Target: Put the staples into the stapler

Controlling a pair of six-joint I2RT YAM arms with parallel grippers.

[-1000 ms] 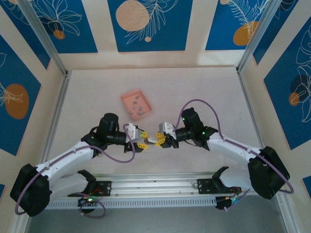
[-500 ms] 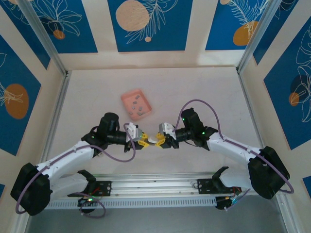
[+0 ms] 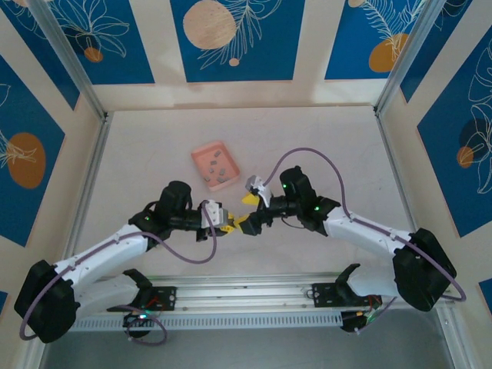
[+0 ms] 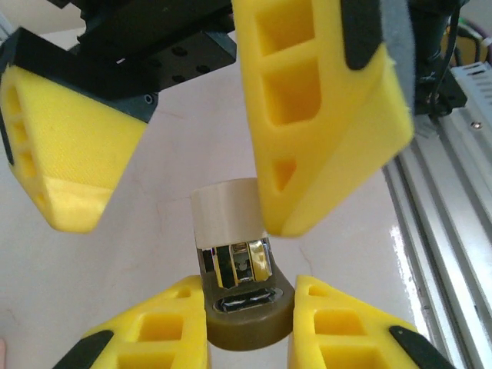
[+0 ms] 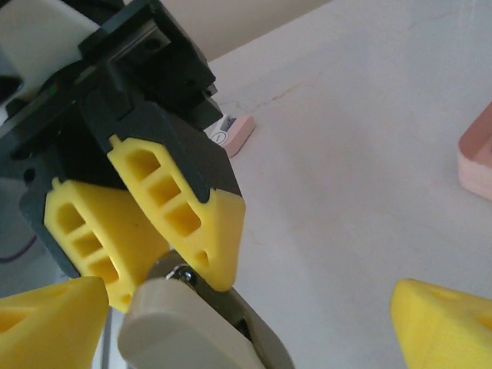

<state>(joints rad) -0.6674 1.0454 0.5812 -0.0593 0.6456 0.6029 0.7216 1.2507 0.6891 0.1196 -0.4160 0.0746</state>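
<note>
Left tool (image 4: 250, 338): pressed in on the stapler (image 4: 227, 217), pinching its olive base.
Right tool (image 3: 247, 211): spread wide, yellow fingers (image 4: 323, 115) on either side of the stapler's beige top.
Staples (image 3: 218, 164): small grey bars in the pink tray (image 3: 207, 147), just beyond both tools.
Table (image 3: 323, 146): pale, carrying the tray.

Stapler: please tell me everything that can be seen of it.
The stapler is small, with a beige plastic-looking lid, an olive base and a shiny metal channel between them. It appears closed, lid down, clamped at its base by the left gripper. The open right gripper is around its lid; contact is unclear.
</note>
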